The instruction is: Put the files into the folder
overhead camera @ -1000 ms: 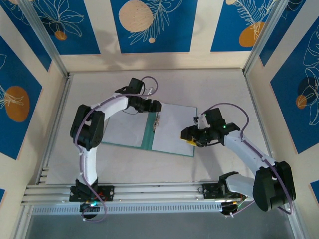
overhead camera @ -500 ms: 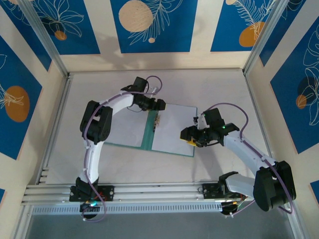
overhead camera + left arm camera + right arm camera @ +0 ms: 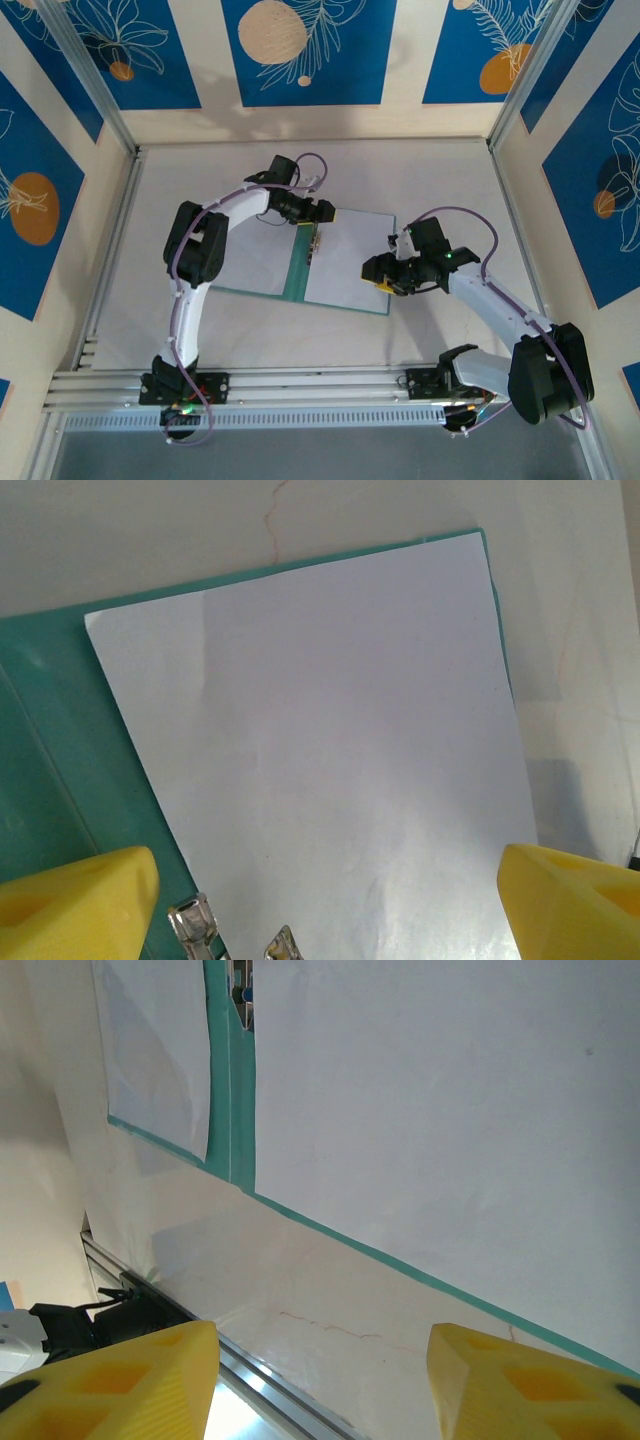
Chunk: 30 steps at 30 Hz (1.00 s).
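- The folder [image 3: 295,268] lies open at mid-frame on the counter [image 3: 450,180], with one of the files [image 3: 350,258] on its right leaf and a second sheet [image 3: 250,255] on the left.
- Filing looks nearly done; the next move is likely securing the sheets at the metal clip [image 3: 194,928] or shutting the cover.
- The left claw [image 3: 320,213] hovers wide open and empty over the spine's top end; the right claw [image 3: 381,279], jaws apart and empty, hangs at the folder's right edge.
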### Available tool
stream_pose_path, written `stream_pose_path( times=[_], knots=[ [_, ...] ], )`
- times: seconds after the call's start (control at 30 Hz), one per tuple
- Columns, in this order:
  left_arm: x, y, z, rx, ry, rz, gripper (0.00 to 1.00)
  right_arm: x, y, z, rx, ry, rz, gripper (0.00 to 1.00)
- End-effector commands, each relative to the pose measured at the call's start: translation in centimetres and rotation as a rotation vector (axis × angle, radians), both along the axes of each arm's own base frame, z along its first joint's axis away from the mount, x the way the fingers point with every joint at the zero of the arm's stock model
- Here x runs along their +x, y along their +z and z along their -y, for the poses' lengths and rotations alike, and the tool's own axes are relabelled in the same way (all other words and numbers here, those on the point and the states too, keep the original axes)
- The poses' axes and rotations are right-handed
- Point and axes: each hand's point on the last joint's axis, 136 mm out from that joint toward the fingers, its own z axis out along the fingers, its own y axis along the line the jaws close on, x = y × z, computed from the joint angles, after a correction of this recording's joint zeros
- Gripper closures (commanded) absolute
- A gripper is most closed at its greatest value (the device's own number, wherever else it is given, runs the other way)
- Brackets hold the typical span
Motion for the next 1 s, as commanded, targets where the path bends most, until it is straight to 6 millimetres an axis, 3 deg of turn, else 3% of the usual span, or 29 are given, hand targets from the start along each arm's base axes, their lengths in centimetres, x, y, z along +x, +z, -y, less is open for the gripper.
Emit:
stream_pose_path(
  times=[0.0, 0.97],
  knots=[
    [-0.3, 0.8, 0.6, -0.037, -0.033, -0.011, 0.12, -0.4, -0.1, 0.0, -0.009, 0.005, -0.011, 0.42],
    [-2.5, 3.8, 0.3, -0.073, -0.063, 0.007, 0.12, -0.7, -0.4, 0.3, -0.025, 0.004, -0.026, 0.42]
  ],
)
